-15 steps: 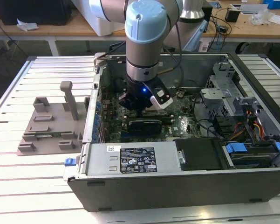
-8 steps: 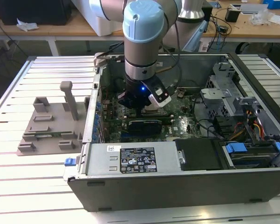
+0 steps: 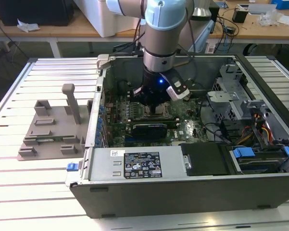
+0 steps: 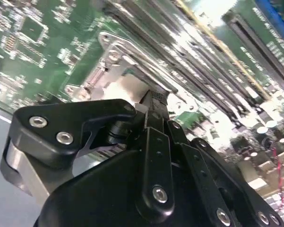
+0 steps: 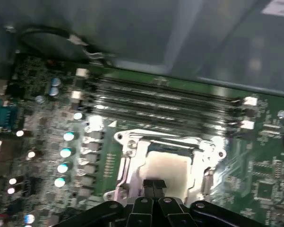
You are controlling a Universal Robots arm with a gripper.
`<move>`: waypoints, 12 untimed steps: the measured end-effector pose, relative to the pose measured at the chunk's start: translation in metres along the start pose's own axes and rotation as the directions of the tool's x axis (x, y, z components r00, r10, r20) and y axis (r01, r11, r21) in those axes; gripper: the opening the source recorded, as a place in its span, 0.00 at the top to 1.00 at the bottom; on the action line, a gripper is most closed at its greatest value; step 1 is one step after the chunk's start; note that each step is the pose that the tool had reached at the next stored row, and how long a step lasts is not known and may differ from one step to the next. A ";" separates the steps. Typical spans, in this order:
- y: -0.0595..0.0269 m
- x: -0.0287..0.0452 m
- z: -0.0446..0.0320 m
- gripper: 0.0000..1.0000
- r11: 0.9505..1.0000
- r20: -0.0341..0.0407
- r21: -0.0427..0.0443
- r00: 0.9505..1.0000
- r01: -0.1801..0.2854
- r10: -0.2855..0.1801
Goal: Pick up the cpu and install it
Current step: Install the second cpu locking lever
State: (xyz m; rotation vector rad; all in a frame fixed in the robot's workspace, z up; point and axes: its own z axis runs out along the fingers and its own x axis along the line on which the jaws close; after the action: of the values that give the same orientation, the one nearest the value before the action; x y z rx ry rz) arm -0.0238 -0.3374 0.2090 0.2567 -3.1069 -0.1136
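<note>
1. Working over the socket (image 5: 167,163) on the motherboard (image 5: 269,175), inside the open computer case (image 3: 182,185). We place this at the install step, not the pick-up.
2. The gripper (image 5: 154,185) hangs just above the socket's metal frame; in both wrist views its fingertips (image 4: 157,97) are drawn together to a narrow tip. In the exterior view the gripper (image 3: 156,102) is low in the case, by the memory slots (image 5: 165,101).
3. A pale square, which we read as the cpu (image 5: 167,165), lies flat within the socket frame in both wrist views. We cannot tell whether the fingertips grip its edge or merely hover over it.
4. Orientation: the cpu sits face up, its sides parallel to the frame. Being square, it has no long axis; corner markings are not legible.
5. Our judgement: the next move calls for confirming the chip is level in its seat, with very little force.
6. The grey fixture tray (image 3: 53,130) stands outside the case, on the exterior view's left.
</note>
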 end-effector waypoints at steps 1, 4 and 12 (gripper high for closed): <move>0.0051 -0.0085 0.0002 0.89 1.000 -0.004 0.011 1.000 -0.001 0.001; 0.0129 -0.0118 -0.0112 0.89 0.999 -0.010 0.046 1.000 -0.001 0.002; 0.0194 -0.0113 -0.0674 0.89 0.999 -0.011 0.050 1.000 -0.002 0.002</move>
State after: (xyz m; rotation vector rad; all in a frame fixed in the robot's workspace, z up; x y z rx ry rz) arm -0.0139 -0.3212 0.2775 0.2547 -3.1019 -0.0339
